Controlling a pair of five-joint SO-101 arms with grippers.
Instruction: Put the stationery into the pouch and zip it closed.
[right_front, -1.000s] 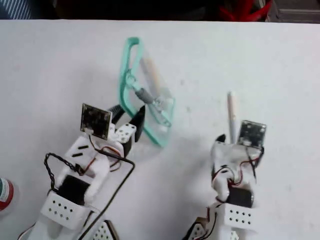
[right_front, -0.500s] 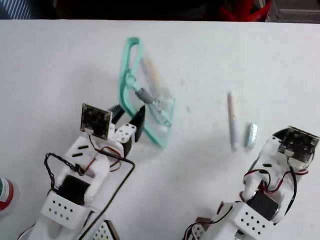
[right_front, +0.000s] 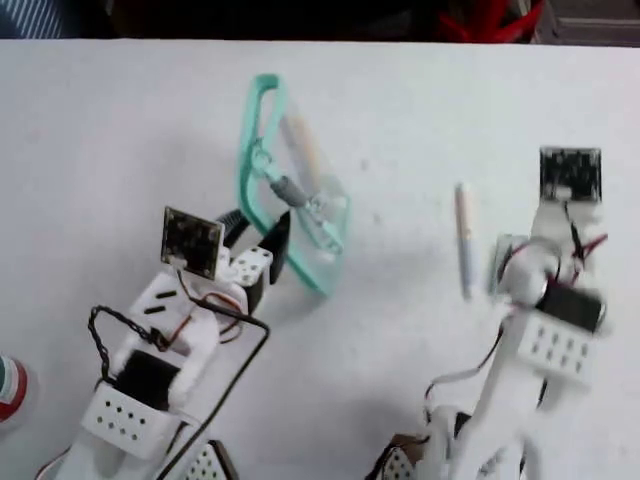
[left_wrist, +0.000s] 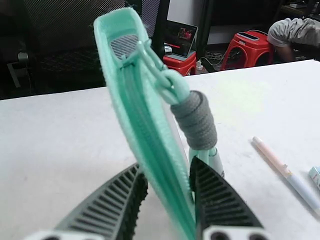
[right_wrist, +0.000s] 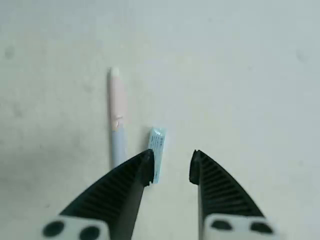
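Pouch (left_wrist: 145, 125) clamped in left fingers (left_wrist: 216, 196); right arm (right_front: 548, 335) half hides blue block (right_front: 500, 260)

Mint-green pouch (left_wrist: 140, 130) upright on edge, zip open; well apart, pink-and-blue pen (right_front: 464, 240) flat, small blue packet (right_wrist: 156, 155) just beside it.

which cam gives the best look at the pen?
High view: the pen lies whole and uncovered on the table. Right wrist view shows it close, but one end disappears at a finger of the right gripper. Left wrist view has it running out of frame.
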